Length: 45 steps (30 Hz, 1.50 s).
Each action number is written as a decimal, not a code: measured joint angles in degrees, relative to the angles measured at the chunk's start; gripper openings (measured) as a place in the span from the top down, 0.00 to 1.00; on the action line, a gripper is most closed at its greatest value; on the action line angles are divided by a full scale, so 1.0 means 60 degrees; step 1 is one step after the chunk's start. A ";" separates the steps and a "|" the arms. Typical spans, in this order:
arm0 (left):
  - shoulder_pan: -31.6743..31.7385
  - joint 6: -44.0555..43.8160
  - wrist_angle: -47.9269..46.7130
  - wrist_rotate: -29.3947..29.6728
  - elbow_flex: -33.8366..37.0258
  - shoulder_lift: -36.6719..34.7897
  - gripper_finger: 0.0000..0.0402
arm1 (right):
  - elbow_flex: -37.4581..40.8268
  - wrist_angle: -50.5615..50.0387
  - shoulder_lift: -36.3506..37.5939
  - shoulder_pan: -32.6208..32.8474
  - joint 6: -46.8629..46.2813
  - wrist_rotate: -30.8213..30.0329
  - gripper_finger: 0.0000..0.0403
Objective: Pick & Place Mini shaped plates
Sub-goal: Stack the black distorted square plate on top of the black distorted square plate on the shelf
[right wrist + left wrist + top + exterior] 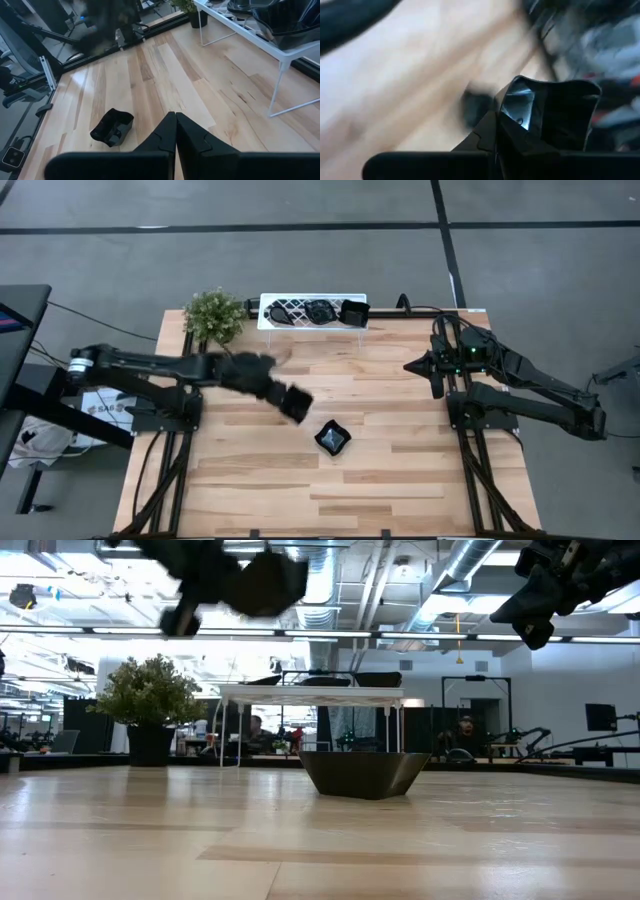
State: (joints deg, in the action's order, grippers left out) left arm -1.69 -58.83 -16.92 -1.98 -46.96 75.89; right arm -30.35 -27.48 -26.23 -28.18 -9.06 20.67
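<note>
Plates are sitting in two places relative to the white lattice-patterned rack (312, 313) at the far edge of the pale wooden table (400, 470): several glossy black mini shaped plates (320, 311) are resting on top of it, and one glossy black wavy-edged square plate (333, 438) is lying alone on the wood well in front of it, upright and touching nothing else. The left gripper (291, 402) is hanging in the air between the rack and that lone plate, blurred, fingers closed on a dish; its wrist view is showing a glossy black wavy-edged dish (555, 112) right at the fingertips, clamped between them. The right gripper (413, 367) is waiting raised off to the rack's right, fingers (192, 132) pressed together on nothing. A small green potted plant (214, 315) is standing just left of the rack.
</note>
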 joint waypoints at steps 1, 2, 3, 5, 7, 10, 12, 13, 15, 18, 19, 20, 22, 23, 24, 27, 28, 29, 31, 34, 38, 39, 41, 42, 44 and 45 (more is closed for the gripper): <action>0.0122 0.0230 0.0016 0.0329 -0.0299 -0.0136 0.99 | 0.0000 0.0006 0.0003 0.0000 0.0000 0.0000 1.00; 0.0274 0.0484 0.0037 0.0703 -0.0659 -0.0191 0.99 | 0.0000 0.0006 0.0002 0.0004 0.0000 0.0000 1.00; 0.0427 0.0796 0.0067 0.1012 -0.1037 -0.0218 0.99 | 0.0000 0.0006 -0.0001 0.0000 0.0000 0.0000 1.00; 0.0796 0.1491 0.0060 0.1441 -0.1835 -0.0112 0.99 | 0.0000 0.0003 0.0000 0.0007 0.0000 0.0004 1.00; 0.1233 0.2176 0.0096 0.1598 -0.2614 0.0162 0.99 | 0.0000 0.0003 0.0003 0.0004 0.0022 0.0000 1.00; 0.1948 0.2800 0.0045 0.1611 -0.3703 0.0819 0.99 | 0.0000 0.0000 0.0000 0.0007 0.0088 0.0002 1.00; 0.2384 0.3080 0.0027 0.1463 -0.4379 0.1349 0.99 | 0.0000 0.0003 0.0003 0.0004 0.0098 0.0000 1.00; 0.2585 0.3243 0.0021 0.1326 -0.4779 0.1667 0.99 | 0.0000 -0.0001 -0.0001 0.0004 0.0098 0.0003 1.00; 0.2908 0.3482 0.0007 0.1010 -0.5543 0.2303 0.99 | 0.0000 -0.0017 0.0000 0.0006 0.0098 0.0000 1.00; 0.3246 0.3591 0.0039 0.0664 -0.6889 0.3374 0.99 | 0.0000 -0.0020 0.0000 0.0005 0.0098 0.0004 1.00; 0.3340 0.3656 0.0038 0.0544 -0.7319 0.3710 0.99 | 0.0000 -0.0020 0.0000 0.0004 0.0096 0.0004 1.00; 0.3427 0.3767 -0.0001 0.0500 -0.7752 0.4028 0.99 | 0.0000 -0.0028 -0.0001 0.0005 0.0098 0.0004 1.00; 0.3597 0.3796 -0.0034 0.0439 -0.8554 0.4624 0.99 | 0.0000 -0.0056 0.0003 0.0004 0.0098 0.0004 1.00; 0.3683 0.3784 -0.0084 0.0401 -0.8918 0.4874 0.99 | 0.0000 -0.0067 0.0001 0.0006 0.0096 0.0004 1.00; 0.3761 0.3767 -0.0176 0.0396 -0.9267 0.5131 0.99 | 0.0000 -0.0063 0.0001 0.0004 0.0095 0.0004 1.00; 0.3999 0.3704 -0.0304 0.0394 -1.0070 0.5774 0.99 | 0.0000 -0.0063 0.0003 0.0007 0.0095 0.0010 1.00; 0.4089 0.3616 -0.0256 0.0369 -1.0283 0.5979 0.99 | 0.0000 -0.0065 0.0003 0.0004 0.0095 0.0011 1.00; 0.4176 0.3512 -0.0283 0.0317 -1.0424 0.6157 0.99 | 0.0000 -0.0065 -0.0001 0.0004 0.0095 0.0011 1.00; 0.4332 0.3498 -0.0285 0.0314 -1.0656 0.6525 0.99 | 0.0000 -0.0064 0.0003 0.0004 0.0087 0.0022 1.00; 0.4538 0.3477 -0.0327 0.0192 -1.0771 0.6942 0.99 | 0.0000 -0.0070 0.0003 0.0004 0.0084 0.0024 1.00; 0.4767 0.3414 -0.0329 -0.0092 -1.0789 0.7363 0.99 | 0.0000 -0.0066 -0.0001 0.0004 0.0076 0.0011 1.00; 0.4801 0.3384 -0.0345 -0.0160 -1.0789 0.7460 0.99 | 0.0000 -0.0063 -0.0001 0.0004 0.0073 0.0011 1.00; 0.4811 0.3264 -0.0340 -0.0175 -1.0789 0.7650 0.99 | 0.0000 -0.0038 0.0002 0.0004 0.0073 -0.0004 1.00; 0.4808 0.3261 -0.0340 -0.0178 -1.0789 0.7745 0.99 | 0.0000 0.0009 -0.0001 0.0004 0.0078 -0.0080 1.00; 0.4800 0.3257 -0.0346 -0.0182 -1.0789 0.7921 0.99 | 0.0000 0.0165 -0.0001 0.0000 0.0080 -0.0342 1.00; 0.4793 0.3257 -0.0347 -0.0189 -1.0789 0.8005 0.99 | 0.0000 0.0298 0.0000 0.0004 0.0083 -0.0476 1.00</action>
State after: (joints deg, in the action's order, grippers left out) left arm 27.07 -39.29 -19.00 -3.11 -111.70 123.93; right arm -30.35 -25.69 -26.24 -28.16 -8.56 17.81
